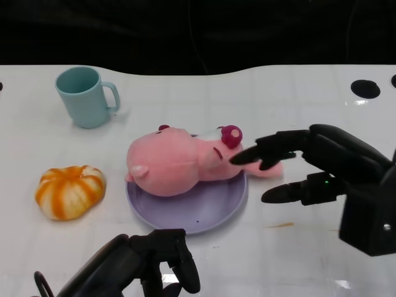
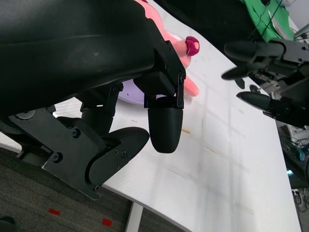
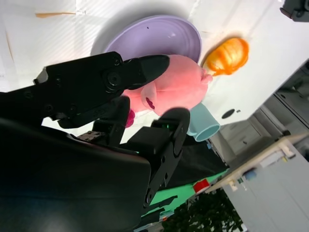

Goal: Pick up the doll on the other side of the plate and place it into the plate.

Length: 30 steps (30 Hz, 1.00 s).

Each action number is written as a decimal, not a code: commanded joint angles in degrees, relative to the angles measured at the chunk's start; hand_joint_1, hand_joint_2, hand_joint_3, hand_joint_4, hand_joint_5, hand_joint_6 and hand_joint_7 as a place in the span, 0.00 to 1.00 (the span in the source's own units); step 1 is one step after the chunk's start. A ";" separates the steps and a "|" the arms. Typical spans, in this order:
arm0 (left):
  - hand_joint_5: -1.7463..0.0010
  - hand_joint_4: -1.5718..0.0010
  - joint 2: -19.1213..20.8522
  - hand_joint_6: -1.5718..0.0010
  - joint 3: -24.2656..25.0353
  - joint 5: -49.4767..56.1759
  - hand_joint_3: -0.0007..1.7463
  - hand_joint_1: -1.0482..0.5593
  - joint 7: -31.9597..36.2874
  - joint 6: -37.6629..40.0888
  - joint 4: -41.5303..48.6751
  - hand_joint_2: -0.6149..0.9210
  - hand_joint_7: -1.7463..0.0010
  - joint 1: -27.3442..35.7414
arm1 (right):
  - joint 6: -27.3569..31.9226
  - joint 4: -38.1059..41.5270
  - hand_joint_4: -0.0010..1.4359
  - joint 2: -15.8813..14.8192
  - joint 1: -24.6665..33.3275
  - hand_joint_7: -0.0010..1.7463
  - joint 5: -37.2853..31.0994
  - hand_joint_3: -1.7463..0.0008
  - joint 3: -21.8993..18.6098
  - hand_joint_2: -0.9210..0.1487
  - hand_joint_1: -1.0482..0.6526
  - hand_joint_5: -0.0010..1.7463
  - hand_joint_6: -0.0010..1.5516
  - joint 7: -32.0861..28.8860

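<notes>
Doll: pink plush w/ dark-red ears, lying on its side across the far half of the plate; head toward the robot's left, one end hanging over the plate's right rim onto the table.
Plate: lilac, round, sitting mid-table; near half showing bare.
Right hand: hovering at the doll's right end, fingers partly open, closing. Upper fingertips lying against or just over the plush, lower finger sticking out apart below, near the plate rim. Not holding anything as far as the views are showing.
Left hand: hovering at the near table edge, just short of the plate; fingers curling in, holding nothing.
Mug: light teal, standing upright far left, handle pointing right, well apart from the plate.
Pumpkin: orange-and-white, soft-looking, lying left of the plate, near but not touching.
Writing/brands: none readable anywhere.
</notes>
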 commanded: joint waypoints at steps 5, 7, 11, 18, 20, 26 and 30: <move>0.00 0.55 0.27 0.59 0.53 -0.21 0.70 0.57 0.40 -0.42 0.95 0.73 0.15 0.24 | -0.17 -1.63 0.55 -1.55 5.93 0.53 3.78 0.43 -4.34 0.39 0.61 0.89 0.58 -1.07; 0.00 0.56 0.40 0.59 0.71 -0.25 0.70 0.57 0.37 -0.80 1.29 0.73 0.15 0.12 | 0.92 -2.41 0.56 -1.74 7.21 0.57 3.83 0.38 -4.86 0.41 0.60 0.93 0.58 -1.00; 0.00 0.56 0.57 0.59 1.41 -0.90 0.69 0.56 0.26 -2.43 2.64 0.73 0.15 -0.06 | 2.10 -5.14 0.63 -2.93 10.33 0.65 4.09 0.27 -5.49 0.48 0.64 0.93 0.58 -0.27; 0.00 0.56 0.88 0.59 2.61 -1.70 0.69 0.56 -0.12 -3.58 3.46 0.73 0.15 0.25 | 5.36 -10.38 0.61 -4.36 15.03 0.80 6.04 0.21 -6.56 0.54 0.64 1.00 0.53 1.36; 0.00 0.56 1.12 0.59 2.86 -1.83 0.69 0.56 -0.24 -3.62 3.47 0.73 0.15 0.29 | 6.06 -11.06 0.60 -4.30 15.81 0.83 6.15 0.22 -6.64 0.53 0.64 1.00 0.51 1.13; 0.00 0.56 1.46 0.59 3.76 -2.80 0.69 0.56 -0.22 -4.01 3.63 0.74 0.16 0.82 | 8.02 -11.76 0.59 -3.65 17.54 0.85 2.68 0.25 -5.09 0.51 0.64 1.00 0.49 -0.70; 0.00 0.56 1.52 0.59 4.52 -2.76 0.68 0.56 0.08 -5.20 4.01 0.75 0.17 1.21 | 7.10 -10.06 0.60 -2.71 17.53 0.87 0.78 0.25 -3.89 0.51 0.63 1.00 0.49 -2.63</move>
